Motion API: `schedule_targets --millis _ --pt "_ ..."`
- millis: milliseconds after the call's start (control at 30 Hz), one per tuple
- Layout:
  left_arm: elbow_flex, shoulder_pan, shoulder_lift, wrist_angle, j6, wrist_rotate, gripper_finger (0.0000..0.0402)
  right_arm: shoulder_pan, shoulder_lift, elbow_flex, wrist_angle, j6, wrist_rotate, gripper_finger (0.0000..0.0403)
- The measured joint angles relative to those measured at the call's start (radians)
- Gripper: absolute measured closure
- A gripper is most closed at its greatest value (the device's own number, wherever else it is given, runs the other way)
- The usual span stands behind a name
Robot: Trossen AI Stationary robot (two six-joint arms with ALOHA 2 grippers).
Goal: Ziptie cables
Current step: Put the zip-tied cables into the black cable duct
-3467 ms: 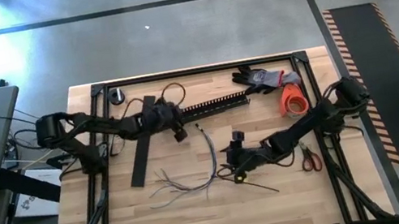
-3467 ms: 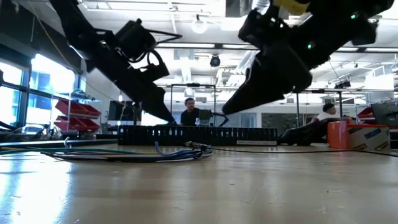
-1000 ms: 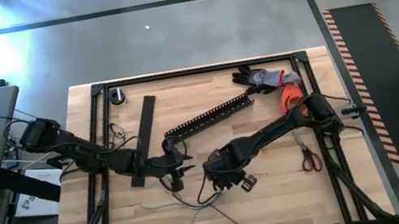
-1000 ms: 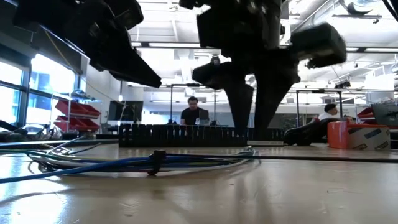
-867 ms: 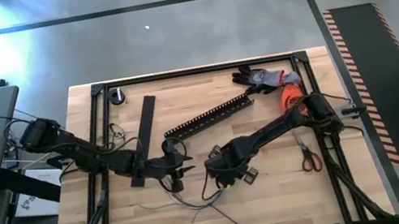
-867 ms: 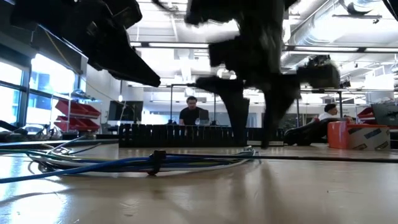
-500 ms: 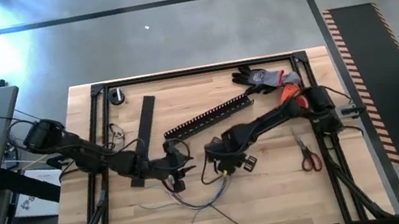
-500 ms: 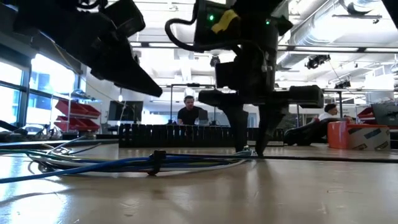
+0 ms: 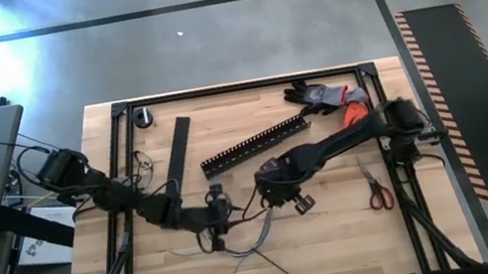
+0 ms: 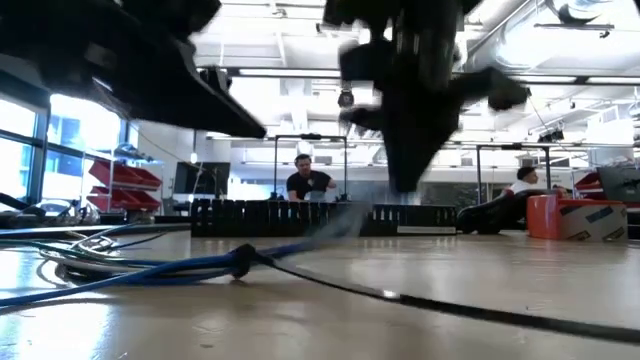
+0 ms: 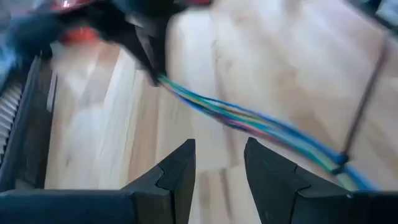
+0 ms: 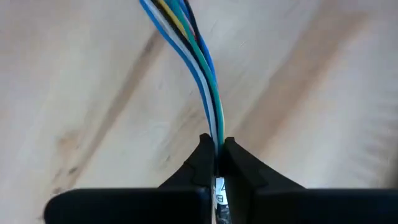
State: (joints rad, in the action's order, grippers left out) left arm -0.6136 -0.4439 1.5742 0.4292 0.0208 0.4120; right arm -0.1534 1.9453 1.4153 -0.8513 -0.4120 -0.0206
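Two dark arms are meeting over the middle of the wooden bench: on the left, the left gripper is hovering with its jaws partly open and empty, just beside the cables. To its right, the right gripper is pinching the coloured bundle with its jaws fully closed, leaving it in a slack curve. Cinched around the bundle, the ziptie is trailing its thin tail across the bench.
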Motion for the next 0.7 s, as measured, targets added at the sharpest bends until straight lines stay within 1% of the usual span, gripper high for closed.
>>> schedule_targets --millis 67,133,200,267,400,533,600,700 --pt "0.000 -0.020 0.000 0.012 -0.022 0.052 0.0281 -0.015 -0.057 0.002 -0.026 0.045 0.058 0.0401" --pt "0.000 -0.031 0.000 0.013 -0.004 0.097 0.0276 -0.030 -0.100 0.001 -0.034 0.095 0.111 0.0401" --pt "0.000 -0.026 0.000 0.031 0.035 0.102 0.0265 -0.040 -0.146 0.001 -0.033 0.134 0.162 0.0402" --pt "0.000 -0.022 0.000 0.052 0.045 0.084 0.0250 -0.049 -0.190 0.002 -0.035 0.151 0.204 0.0402" --pt "0.001 -0.021 0.033 0.077 0.055 0.022 0.0216 -0.069 -0.225 0.001 -0.068 0.153 0.266 0.0402" --pt "0.000 -0.024 0.076 0.132 0.139 -0.054 0.0187 -0.076 -0.265 0.003 -0.093 0.177 0.333 0.0402" --pt "0.000 -0.029 0.112 0.156 0.187 -0.070 0.0178 -0.078 -0.268 0.003 -0.101 0.189 0.342 0.0403" --pt "0.000 -0.035 0.178 0.229 0.238 -0.062 0.0174 -0.081 -0.276 0.003 -0.105 0.191 0.359 0.0403"
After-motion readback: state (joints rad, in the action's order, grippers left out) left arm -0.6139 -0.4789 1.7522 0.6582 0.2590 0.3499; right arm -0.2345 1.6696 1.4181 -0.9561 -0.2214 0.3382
